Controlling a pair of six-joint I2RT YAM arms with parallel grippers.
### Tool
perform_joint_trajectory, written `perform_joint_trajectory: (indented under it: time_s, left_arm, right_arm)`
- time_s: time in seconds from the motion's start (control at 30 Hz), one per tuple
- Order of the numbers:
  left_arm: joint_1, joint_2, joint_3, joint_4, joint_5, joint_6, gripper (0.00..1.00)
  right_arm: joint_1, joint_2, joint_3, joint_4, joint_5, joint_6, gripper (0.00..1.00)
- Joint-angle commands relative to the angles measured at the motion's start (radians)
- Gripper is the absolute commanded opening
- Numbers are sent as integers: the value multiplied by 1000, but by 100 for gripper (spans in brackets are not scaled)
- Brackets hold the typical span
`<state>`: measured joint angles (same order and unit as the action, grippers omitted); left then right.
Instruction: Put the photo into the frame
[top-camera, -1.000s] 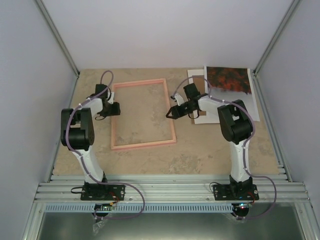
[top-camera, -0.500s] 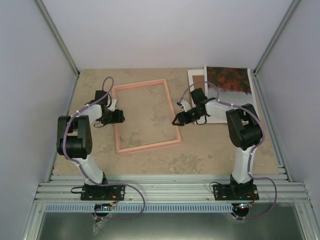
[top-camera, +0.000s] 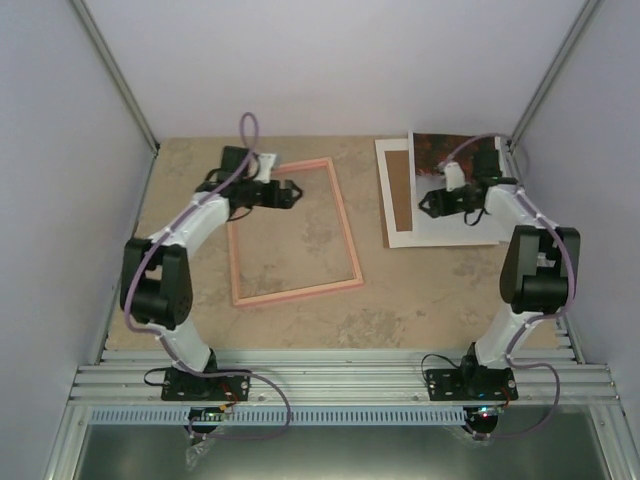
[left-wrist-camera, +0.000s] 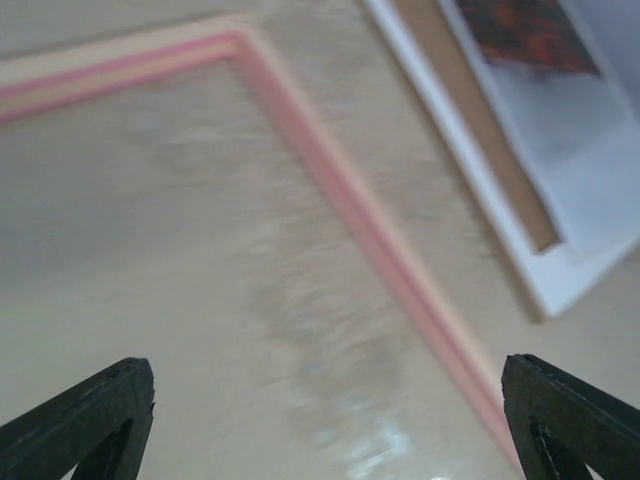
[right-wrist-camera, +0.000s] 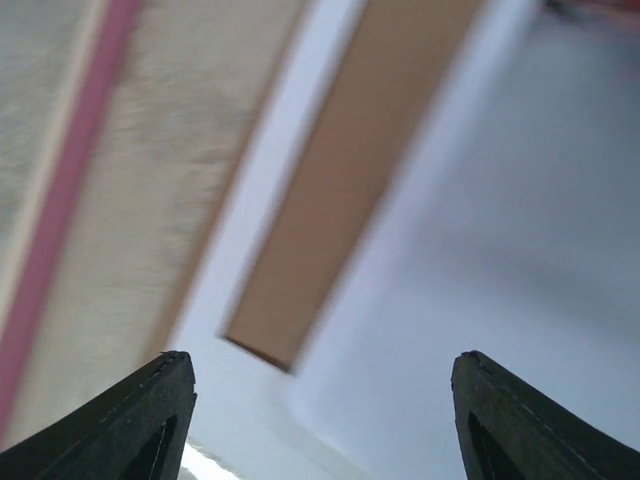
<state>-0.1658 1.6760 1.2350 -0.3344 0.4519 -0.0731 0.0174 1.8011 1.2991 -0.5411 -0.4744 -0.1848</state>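
Both claws are spread wide with nothing in them. The photo lies face up at the far right of the worktop, overlapping a brown backing board and apart from the pink frame. The right claw hovers over the photo's left side. To my eye it should nip only the paper edge, not the board, and lift gently, while the left claw, near the frame's far right corner, steadies the frame.

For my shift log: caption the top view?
Open left gripper above thin pink rectangular frame; right gripper above white-bordered landscape photo.
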Motion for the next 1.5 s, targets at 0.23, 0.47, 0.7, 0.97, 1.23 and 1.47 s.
perform_joint_trajectory:
  time_s: [0.23, 0.47, 0.7, 0.97, 1.23, 1.47]
  left_arm:
    - [-387, 356, 276, 282, 195, -423, 90]
    - [-469, 596, 441, 433, 271, -725, 83]
    - [-511, 730, 560, 417, 261, -870, 78]
    - [-543, 799, 636, 324, 167, -915, 70]
    - [-570, 875, 647, 306, 125, -988, 53]
    - [-586, 926, 672, 332, 151, -1027, 48]
  right_arm:
    - [-293, 127, 70, 22, 102, 45, 41]
    - [-303, 201, 53, 64, 96, 112, 35]
    - [-304, 267, 55, 52, 155, 113, 31]
    - [-303, 315, -1, 41, 190, 110, 25]
    - [-300, 322, -22, 42, 222, 109, 22]
    - [-288, 325, -19, 32, 244, 107, 17]
